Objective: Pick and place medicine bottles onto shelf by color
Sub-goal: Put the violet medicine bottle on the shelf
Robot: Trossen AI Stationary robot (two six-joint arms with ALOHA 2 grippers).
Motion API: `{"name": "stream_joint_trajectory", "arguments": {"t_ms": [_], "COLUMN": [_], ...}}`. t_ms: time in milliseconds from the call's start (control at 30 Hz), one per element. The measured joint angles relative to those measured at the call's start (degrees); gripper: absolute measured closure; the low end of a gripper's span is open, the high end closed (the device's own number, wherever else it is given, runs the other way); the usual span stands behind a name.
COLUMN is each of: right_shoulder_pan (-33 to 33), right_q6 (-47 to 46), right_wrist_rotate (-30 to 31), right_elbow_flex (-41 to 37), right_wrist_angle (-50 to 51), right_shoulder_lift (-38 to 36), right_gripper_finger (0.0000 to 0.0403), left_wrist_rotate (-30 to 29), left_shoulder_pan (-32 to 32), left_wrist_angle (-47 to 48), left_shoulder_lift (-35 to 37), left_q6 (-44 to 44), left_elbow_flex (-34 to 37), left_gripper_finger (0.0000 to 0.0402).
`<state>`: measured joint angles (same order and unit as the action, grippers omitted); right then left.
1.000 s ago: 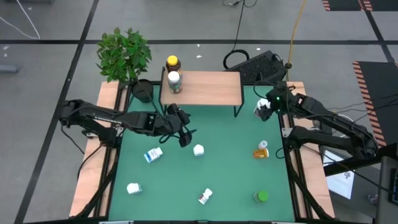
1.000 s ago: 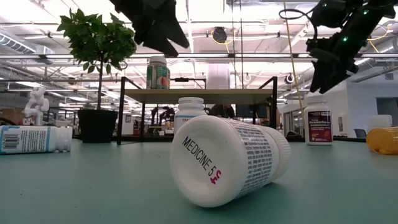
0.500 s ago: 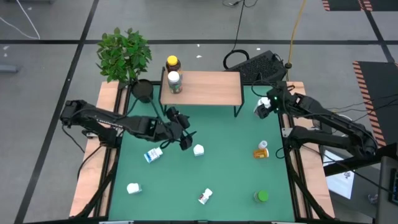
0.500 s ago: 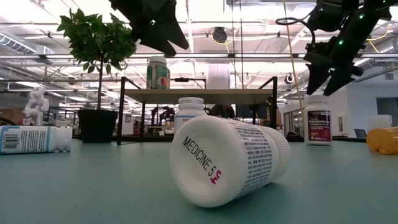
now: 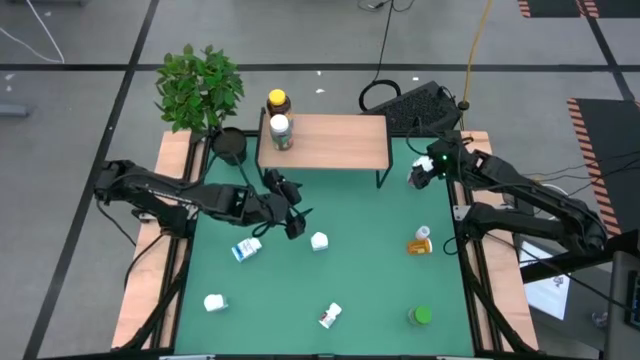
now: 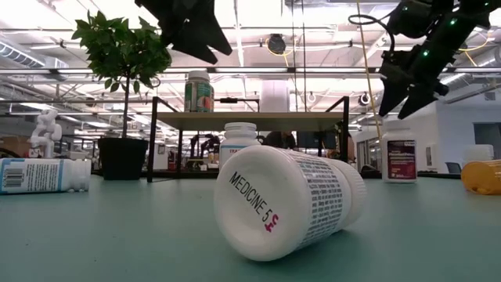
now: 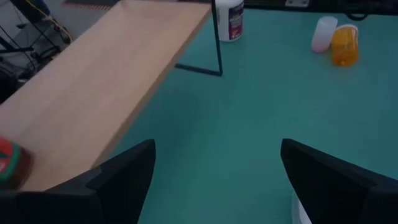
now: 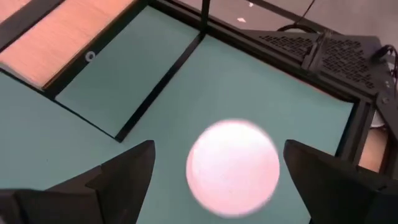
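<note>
Closest to the low camera, a white bottle [image 6: 290, 201] lies on its side on the green table [image 6: 117, 243], its base reading "MEDICINE 5"; from above the same bottle [image 5: 329, 316] is small and this text cannot be read. The high view counts ten bottles: eight on the table and two on the shelf [image 5: 335, 142]. On the table are the green bottle [image 5: 421, 316], another white bottle [image 5: 214, 302], a blue-labelled one [image 5: 245, 249], a white one [image 5: 319, 240], the orange bottle [image 5: 421, 241], a small white one beside it and a standing white bottle [image 5: 420, 177]. The left gripper [image 5: 296, 219] hangs released just beside the middle white one, holding nothing. The right gripper [image 5: 428, 168] hovers over the standing bottle with fingers spread and not touching it; only its wrist view shows the round cap [image 8: 233, 168] between the fingers. Farther back, on the shelf's left end, stand a white-capped bottle [image 5: 280, 131] and the amber bottle [image 5: 277, 102]. One plant [image 5: 199, 86] stands beside the shelf.
</note>
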<state>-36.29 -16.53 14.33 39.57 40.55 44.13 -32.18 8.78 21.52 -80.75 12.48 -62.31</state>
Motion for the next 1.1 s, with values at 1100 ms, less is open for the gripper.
{"name": "stream_joint_trajectory", "arguments": {"t_ms": [1100], "right_shoulder_pan": [-0.1], "right_q6": [-7.3], "right_wrist_rotate": [4.2], "right_elbow_flex": [-16.5], "right_wrist_angle": [-19.2], "right_shoulder_lift": [0.5], "right_gripper_finger": [0.0051], "left_wrist_rotate": [-0.5], "left_shoulder_pan": [2.3], "left_wrist_angle": [-0.1], "left_shoulder_lift": [0.0], "left_q6": [0.8], "left_elbow_flex": [0.0], "left_gripper_finger": [0.0053]}}
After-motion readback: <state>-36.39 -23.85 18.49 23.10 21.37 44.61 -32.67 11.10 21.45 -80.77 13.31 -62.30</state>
